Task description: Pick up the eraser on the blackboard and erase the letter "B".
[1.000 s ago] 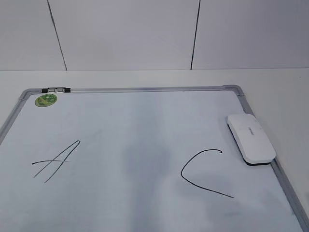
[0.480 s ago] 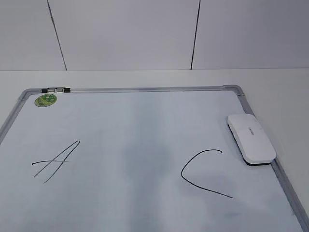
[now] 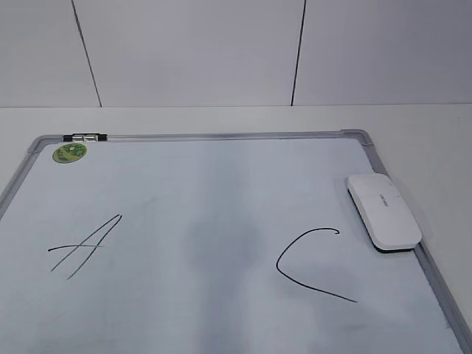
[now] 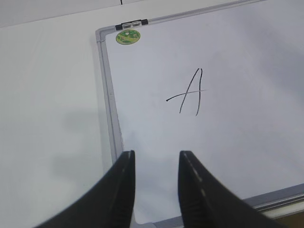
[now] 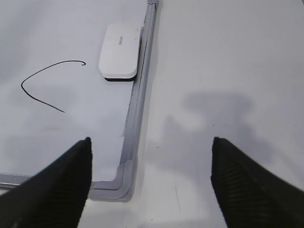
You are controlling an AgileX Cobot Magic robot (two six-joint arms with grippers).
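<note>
The white eraser (image 3: pixel 384 211) lies on the right edge of the blackboard (image 3: pixel 221 136), partly over its grey frame; it also shows in the right wrist view (image 5: pixel 120 50). No letter "B" is visible; only a faint grey smudge (image 3: pixel 221 243) sits mid-board between the slanted "A" (image 3: pixel 82 247) and the open "C" (image 3: pixel 313 264). Neither gripper shows in the exterior view. My left gripper (image 4: pixel 156 156) is open and empty above the board's near-left corner. My right gripper (image 5: pixel 151 145) is wide open and empty above the board's near-right corner (image 5: pixel 121 183), well short of the eraser.
A small black-and-silver marker (image 3: pixel 86 137) lies on the board's top frame by the round green sticker (image 3: pixel 70 153). White table surrounds the board. A white panelled wall stands behind.
</note>
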